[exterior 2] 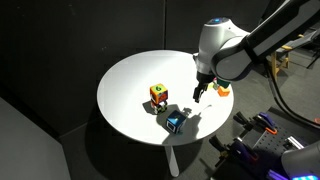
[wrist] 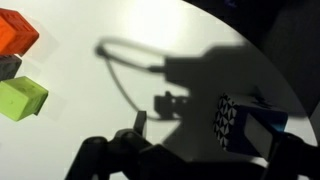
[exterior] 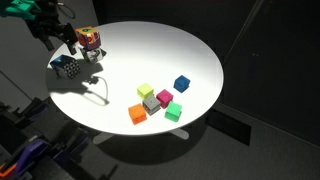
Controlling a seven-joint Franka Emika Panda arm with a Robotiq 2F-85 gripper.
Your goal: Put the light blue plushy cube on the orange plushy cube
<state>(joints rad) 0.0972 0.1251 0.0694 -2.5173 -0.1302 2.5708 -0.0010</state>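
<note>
The light blue plushy cube (exterior: 70, 68) lies near the table's edge, with a black-and-white patterned face showing. It also shows in an exterior view (exterior 2: 177, 121) and, in shadow, in the wrist view (wrist: 248, 125). The orange plushy cube (exterior: 90, 40) stands a short way from it, also seen in an exterior view (exterior 2: 158, 94); it is out of the wrist view. My gripper (exterior: 63, 42) hangs open and empty above the light blue cube, not touching it. It also shows in an exterior view (exterior 2: 200, 93) and the wrist view (wrist: 205, 135).
The round white table (exterior: 200, 55) holds a cluster of small solid blocks: yellow-green (exterior: 145, 90), grey (exterior: 151, 102), orange (exterior: 137, 113), magenta (exterior: 164, 97), green (exterior: 173, 111), dark blue (exterior: 181, 83). The wrist view shows the orange (wrist: 15, 30), grey and yellow-green (wrist: 20, 97) blocks at its left edge.
</note>
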